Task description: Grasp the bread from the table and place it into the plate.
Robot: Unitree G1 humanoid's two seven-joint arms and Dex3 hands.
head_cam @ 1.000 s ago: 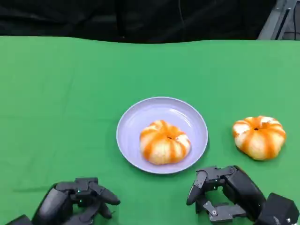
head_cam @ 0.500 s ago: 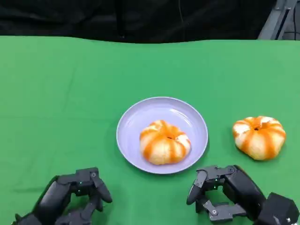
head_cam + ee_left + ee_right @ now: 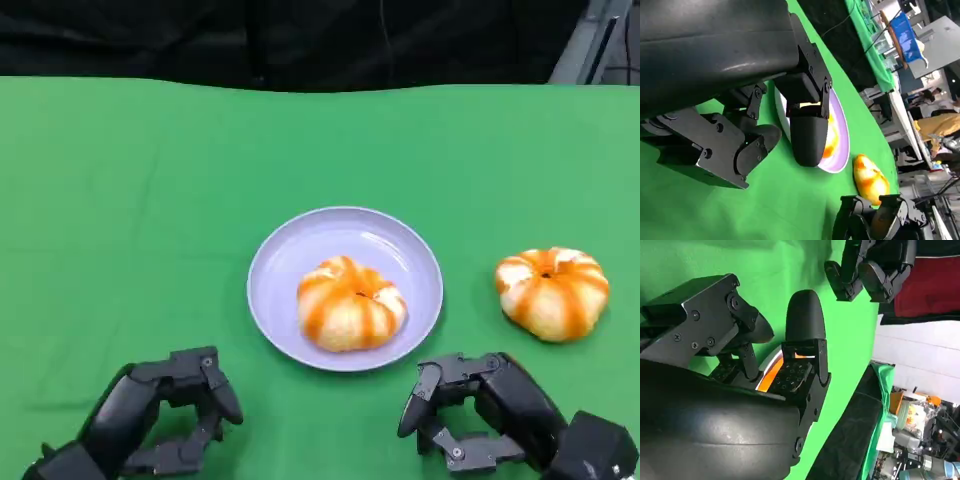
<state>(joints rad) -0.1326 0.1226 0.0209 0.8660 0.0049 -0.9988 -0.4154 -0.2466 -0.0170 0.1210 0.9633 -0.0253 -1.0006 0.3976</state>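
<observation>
Bread (image 3: 552, 292) sits flat (round, no long axis); both hands' fingers nearly closed, empty.

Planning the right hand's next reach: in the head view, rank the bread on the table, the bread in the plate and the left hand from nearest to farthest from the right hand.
1. Bread on the table: just beyond the right hand, to its right.
2. Bread in the plate: ahead and to its left, slightly farther.
3. Left hand: far across at the near edge.
</observation>
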